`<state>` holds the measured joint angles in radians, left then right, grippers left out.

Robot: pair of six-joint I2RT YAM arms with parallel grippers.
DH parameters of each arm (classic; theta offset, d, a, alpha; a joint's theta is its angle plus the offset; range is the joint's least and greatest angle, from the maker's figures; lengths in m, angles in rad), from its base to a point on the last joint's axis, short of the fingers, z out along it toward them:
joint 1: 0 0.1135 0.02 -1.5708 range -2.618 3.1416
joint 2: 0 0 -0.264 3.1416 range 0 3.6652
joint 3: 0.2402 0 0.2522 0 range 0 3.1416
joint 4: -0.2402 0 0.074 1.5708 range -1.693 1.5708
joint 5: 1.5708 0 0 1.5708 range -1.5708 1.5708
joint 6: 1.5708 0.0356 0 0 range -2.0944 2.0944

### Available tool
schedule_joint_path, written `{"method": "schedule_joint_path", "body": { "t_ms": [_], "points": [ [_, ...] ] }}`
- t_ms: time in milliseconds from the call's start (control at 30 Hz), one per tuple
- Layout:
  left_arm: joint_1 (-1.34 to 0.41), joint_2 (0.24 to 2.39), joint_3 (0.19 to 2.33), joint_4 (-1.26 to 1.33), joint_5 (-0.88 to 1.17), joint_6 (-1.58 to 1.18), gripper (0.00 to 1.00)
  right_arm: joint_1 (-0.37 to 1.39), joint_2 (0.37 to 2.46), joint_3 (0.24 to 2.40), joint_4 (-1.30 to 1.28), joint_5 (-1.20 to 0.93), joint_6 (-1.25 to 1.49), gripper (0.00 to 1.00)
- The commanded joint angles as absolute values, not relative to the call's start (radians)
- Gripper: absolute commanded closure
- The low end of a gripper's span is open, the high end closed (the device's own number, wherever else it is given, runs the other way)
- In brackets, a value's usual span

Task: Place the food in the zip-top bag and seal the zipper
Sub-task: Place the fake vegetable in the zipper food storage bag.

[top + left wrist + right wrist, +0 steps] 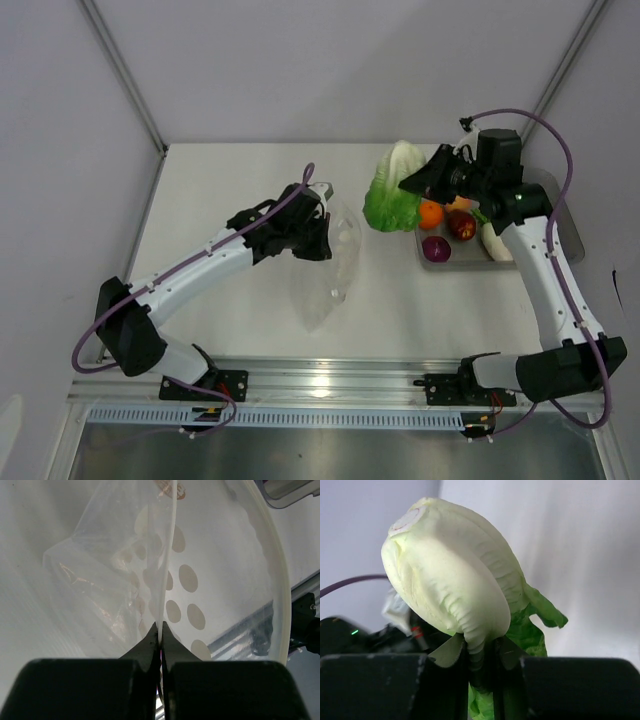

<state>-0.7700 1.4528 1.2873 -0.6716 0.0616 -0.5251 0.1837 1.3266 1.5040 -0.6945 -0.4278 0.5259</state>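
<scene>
The right gripper (482, 654) clamps the cabbage (455, 575) just left of the tray (458, 264). Well left of it, the left gripper (160, 630) pinches the zip-top bag (112, 570) between closed jaws.

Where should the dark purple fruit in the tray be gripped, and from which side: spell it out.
Across its round middle, from straight above. The dark purple fruit sits low in the near-left corner of the tray, so the rim likely blocks a side approach, while its top is bare.
</scene>
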Motion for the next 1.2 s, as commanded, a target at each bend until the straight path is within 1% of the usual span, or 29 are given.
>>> {"method": "schedule_joint_path", "body": {
  "t_ms": [0,100,200,300,367,467,600,733,933,1033,1167],
  "points": [
    [-0.762,1.427,1.327,-0.615,0.104,-0.548,1.00,0.225,1.267,1.462,-0.462,-0.710,0.759,1.00],
    [-0.762,1.419,1.327,-0.612,0.101,-0.555,0.99,0.261,1.252,1.470,-0.422,-0.755,0.833,1.00],
    [-0.762,1.404,1.312,-0.588,0.092,-0.574,0.99,0.279,1.220,1.407,-0.318,-0.769,0.940,1.00],
    [-0.762,1.378,1.276,-0.552,0.089,-0.601,0.99,0.307,1.197,1.296,-0.218,-0.778,1.063,1.00],
    [-0.762,1.368,1.253,-0.526,0.086,-0.614,0.99,0.316,1.190,1.250,-0.210,-0.772,1.103,1.00],
    [-0.764,1.355,1.238,-0.509,0.071,-0.624,0.99,0.325,1.172,1.243,-0.210,-0.773,1.134,1.00],
    [-0.764,1.338,1.201,-0.476,0.068,-0.623,0.99,0.325,1.164,1.249,-0.204,-0.848,1.195,1.00],
    [-0.764,1.312,1.163,-0.442,0.060,-0.627,0.99,0.328,1.186,1.223,-0.218,-0.920,1.210,1.00],
    [-0.764,1.305,1.129,-0.396,0.083,-0.661,0.99,0.348,1.178,1.122,-0.192,-0.899,1.218,1.00],
    [-0.764,1.301,1.126,-0.382,0.086,-0.666,0.99,0.354,1.181,1.098,-0.230,-0.879,1.189,1.00],
    [-0.764,1.293,1.130,-0.379,0.081,-0.664,1.00,0.360,1.207,1.103,-0.375,-0.856,1.071,1.00]
  ]
}}
